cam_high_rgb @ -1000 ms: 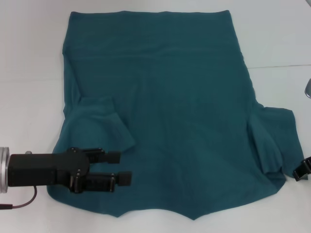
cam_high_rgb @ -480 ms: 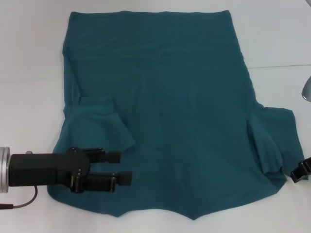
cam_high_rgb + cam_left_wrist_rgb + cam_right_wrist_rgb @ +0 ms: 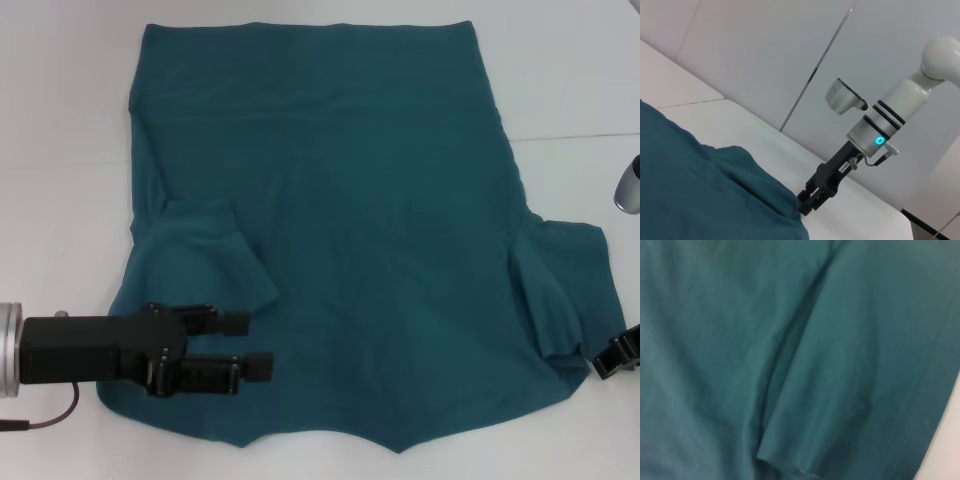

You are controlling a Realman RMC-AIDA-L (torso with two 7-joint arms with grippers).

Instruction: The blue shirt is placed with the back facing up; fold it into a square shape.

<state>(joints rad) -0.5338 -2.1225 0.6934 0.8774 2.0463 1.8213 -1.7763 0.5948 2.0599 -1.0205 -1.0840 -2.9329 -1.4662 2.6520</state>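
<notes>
The blue shirt (image 3: pixel 370 200) lies spread flat on the white table (image 3: pixel 60 150), with one sleeve folded in over the body on the left side. My left gripper (image 3: pixel 252 345) hovers over the shirt's near left corner, open, with only cloth beneath it. At the far right, my right gripper (image 3: pixel 612 358) sits against the edge of the outspread right sleeve. The left wrist view shows that right gripper (image 3: pixel 812 197) touching the border of the shirt (image 3: pixel 700 195). Teal shirt fabric (image 3: pixel 740 340) with a crease fills the right wrist view.
A grey part of the right arm (image 3: pixel 628 185) shows at the right edge. Bare white table surrounds the shirt on all sides, with a thin seam (image 3: pixel 570 135) running across it at the right. Pale wall panels (image 3: pixel 765 50) stand behind the table.
My right gripper has moved slightly down at the sleeve's edge. The left gripper and the shirt have not moved.
</notes>
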